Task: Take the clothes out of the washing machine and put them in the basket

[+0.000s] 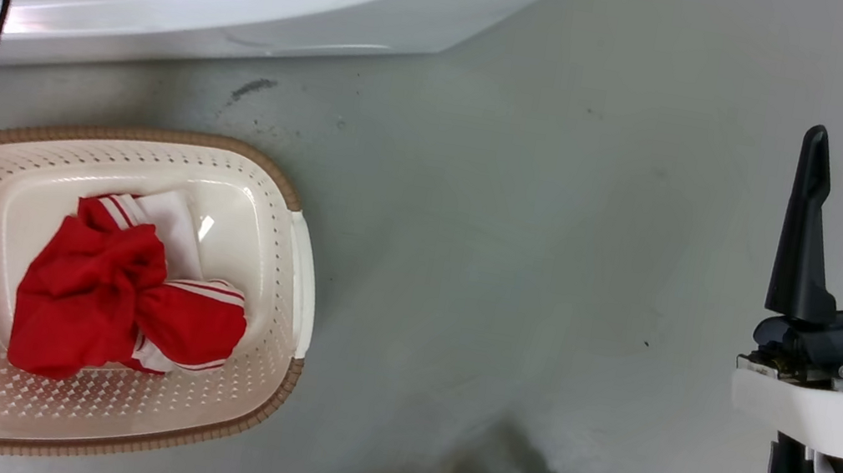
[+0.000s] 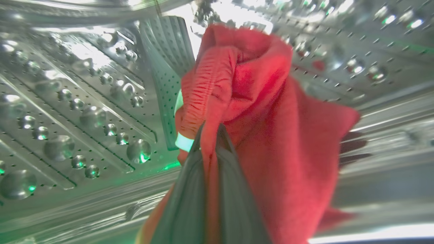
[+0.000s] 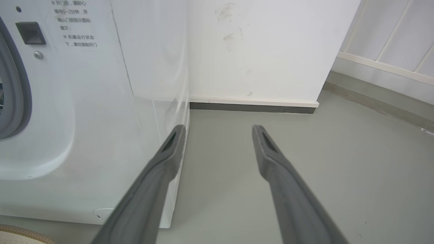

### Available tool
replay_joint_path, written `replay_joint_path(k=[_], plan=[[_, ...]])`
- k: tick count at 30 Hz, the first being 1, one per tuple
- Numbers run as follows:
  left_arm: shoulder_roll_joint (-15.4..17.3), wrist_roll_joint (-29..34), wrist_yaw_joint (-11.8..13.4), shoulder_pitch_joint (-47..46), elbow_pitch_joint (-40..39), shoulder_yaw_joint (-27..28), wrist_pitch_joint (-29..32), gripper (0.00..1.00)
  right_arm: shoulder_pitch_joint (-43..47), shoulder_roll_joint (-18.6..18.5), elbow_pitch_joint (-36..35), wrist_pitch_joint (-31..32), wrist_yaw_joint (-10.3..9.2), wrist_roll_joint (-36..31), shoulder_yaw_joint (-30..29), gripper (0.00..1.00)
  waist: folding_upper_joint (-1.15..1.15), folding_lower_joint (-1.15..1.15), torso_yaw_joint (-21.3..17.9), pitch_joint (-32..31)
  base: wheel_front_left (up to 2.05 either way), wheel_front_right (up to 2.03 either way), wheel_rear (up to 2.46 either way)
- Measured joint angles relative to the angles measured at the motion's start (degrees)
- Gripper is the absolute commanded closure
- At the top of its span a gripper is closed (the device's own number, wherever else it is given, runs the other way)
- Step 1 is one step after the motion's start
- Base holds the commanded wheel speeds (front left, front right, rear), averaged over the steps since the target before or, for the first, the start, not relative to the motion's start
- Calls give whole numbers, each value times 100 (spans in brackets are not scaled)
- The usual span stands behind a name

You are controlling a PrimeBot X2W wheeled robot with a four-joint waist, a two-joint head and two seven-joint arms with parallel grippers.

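Left jaws clamp 1 red garment [image 2: 264, 128], bunched lengthwise along them; right jaws gape.

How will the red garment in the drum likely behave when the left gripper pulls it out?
Probably floppy: the red garment bunches in loose folds around the left gripper, shut on it. Likely light for its size: the cloth looks thin and creased. Loose ends may drag on the drum's raised rib.
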Motion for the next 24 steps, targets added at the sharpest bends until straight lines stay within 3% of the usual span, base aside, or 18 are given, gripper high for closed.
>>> replay_joint_path(k=[16,24], plan=[[-266,-364,-1,1892,-602,-472,-2469,100,500,3,138,0,0,-543,-81,0,0,-1,635,-1164,0,0,0],[-490,-431,62,3054,-907,-542,-3275,100,862,4,244,0,-1,-711,-126,0,0,-1,993,-1875,0,0,0]])
